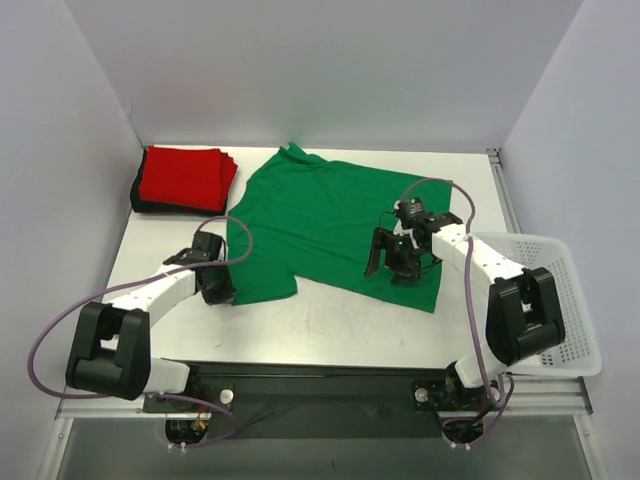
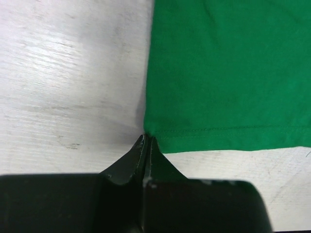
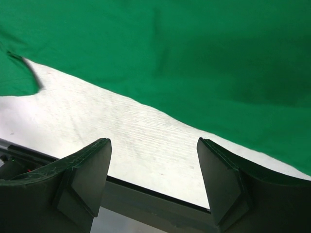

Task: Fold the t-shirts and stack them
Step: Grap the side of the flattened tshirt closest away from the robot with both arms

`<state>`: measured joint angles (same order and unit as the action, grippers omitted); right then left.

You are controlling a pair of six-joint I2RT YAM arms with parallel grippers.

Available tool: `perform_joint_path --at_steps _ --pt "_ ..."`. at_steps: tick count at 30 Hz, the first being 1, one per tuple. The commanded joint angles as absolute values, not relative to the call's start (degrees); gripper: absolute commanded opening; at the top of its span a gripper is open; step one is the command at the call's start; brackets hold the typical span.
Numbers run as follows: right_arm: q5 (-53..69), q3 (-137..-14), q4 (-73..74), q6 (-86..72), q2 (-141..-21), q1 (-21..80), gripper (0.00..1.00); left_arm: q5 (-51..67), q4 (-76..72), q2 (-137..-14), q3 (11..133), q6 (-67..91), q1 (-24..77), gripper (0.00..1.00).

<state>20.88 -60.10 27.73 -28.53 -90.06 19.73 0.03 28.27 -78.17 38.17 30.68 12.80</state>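
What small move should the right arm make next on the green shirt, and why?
Probably lower the right gripper onto the near edge of the green t-shirt and close. Its jaws are open near that edge and hold nothing, while the left gripper is shut on the hem corner, so a fold seems to need a second grip.

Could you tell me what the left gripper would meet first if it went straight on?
The green t-shirt: the left gripper, shut, points right at its hem corner, possibly touching it.
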Motion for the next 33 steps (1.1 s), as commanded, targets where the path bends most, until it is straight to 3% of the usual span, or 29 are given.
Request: perform_joint_path --at_steps 1,10,20,33 --pt "17.3 -55.9 30.1 -29.1 -84.8 17.1 0.72 -0.1 28.5 -77.8 37.4 29.8 10.1 0.0" --pt "8.8 -47.8 34.3 -28.3 -76.9 12.6 0.62 0.0 31.5 -76.4 40.1 27.6 6.8 0.0" --pt "3.3 -43.2 35.7 -30.7 -75.6 11.8 0.4 -1.1 33.3 -72.5 39.7 28.2 5.0 0.0" --pt "0.2 -41.6 34.8 -30.3 -77.1 9.1 0.4 -0.4 33.4 -71.8 39.8 27.9 3.8 0.0"
